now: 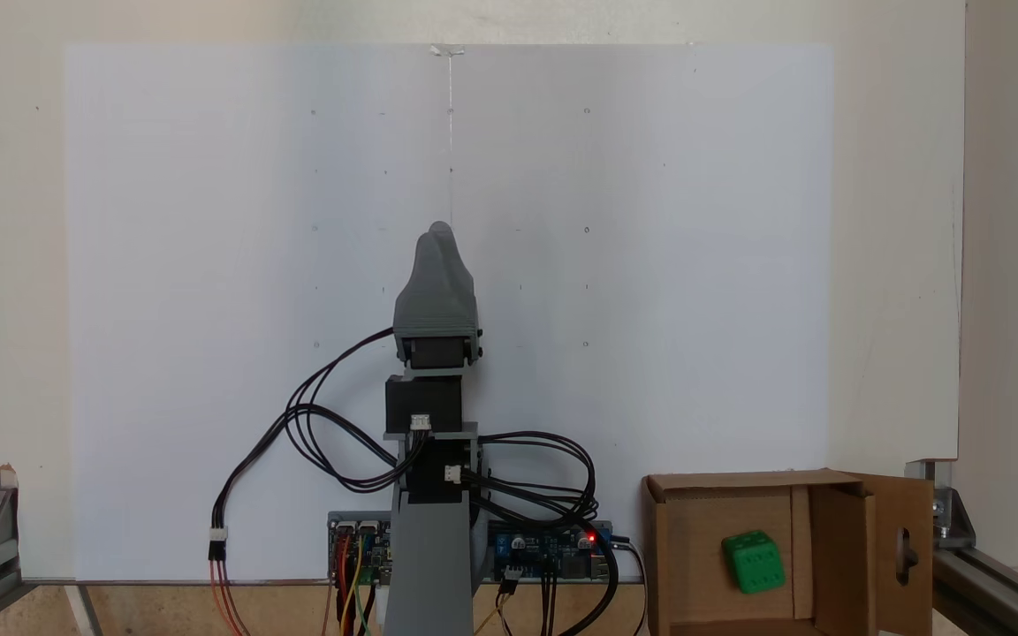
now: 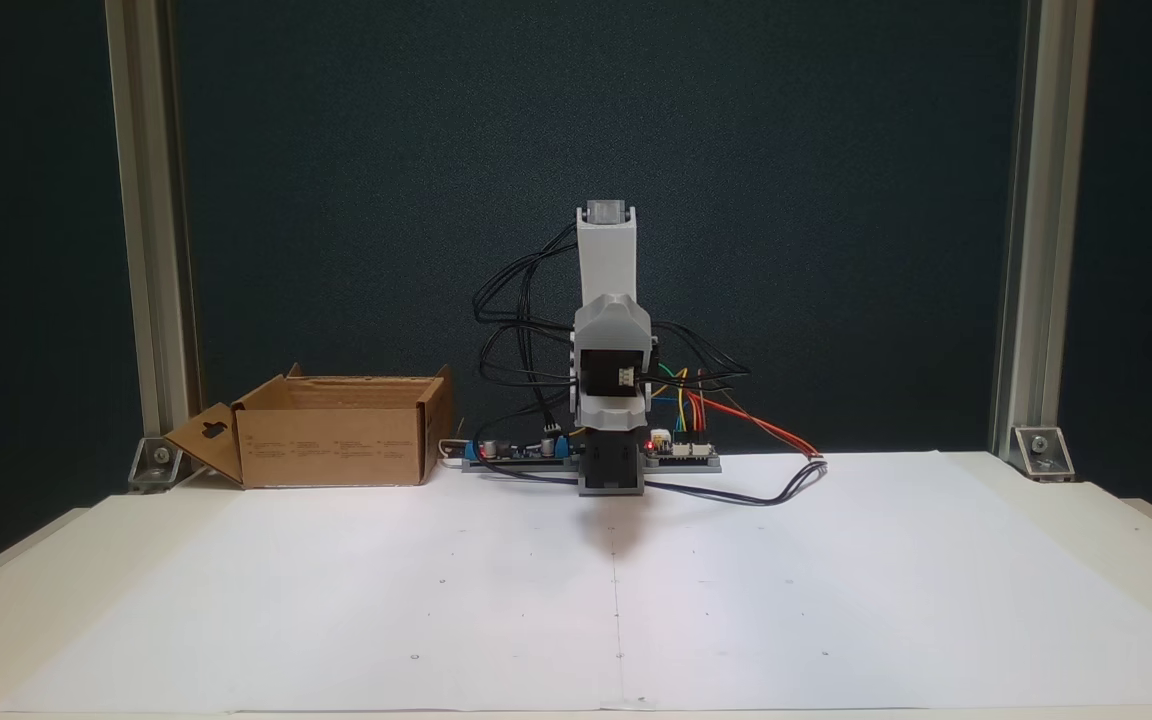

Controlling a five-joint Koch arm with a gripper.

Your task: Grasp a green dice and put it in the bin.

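Dice (image 1: 753, 561) lies inside the bin (image 1: 843, 565), resting on the cardboard floor, roughly mid-floor and clear of the walls, several pips showing on its green faces. In the other fixed view the bin (image 2: 336, 440) stands on the table at the left of the arm's base, its slotted flap (image 2: 208, 438) hanging outward, and the dice is hidden behind the wall there. The arm (image 1: 435, 371) is folded up over its base, well apart from the bin, with the gripper (image 1: 442, 235) pointing along the centre line of the white sheet (image 1: 208, 309). From above its two jaws overlap into one grey hump, and from the front the gripper points at the camera, so I cannot tell whether the fingers are spread or closed; nothing green shows near them. Judged from how things lie, the task looks done, so the remaining risks are small ones. The loose black cables (image 1: 332, 442) loop wide around the base and toward the bin's side, and a swing of the arm could drag them against the light cardboard and shift it. A bump of that kind might also tip the bin, and the dice, with its rounded edges, would roll out readily.
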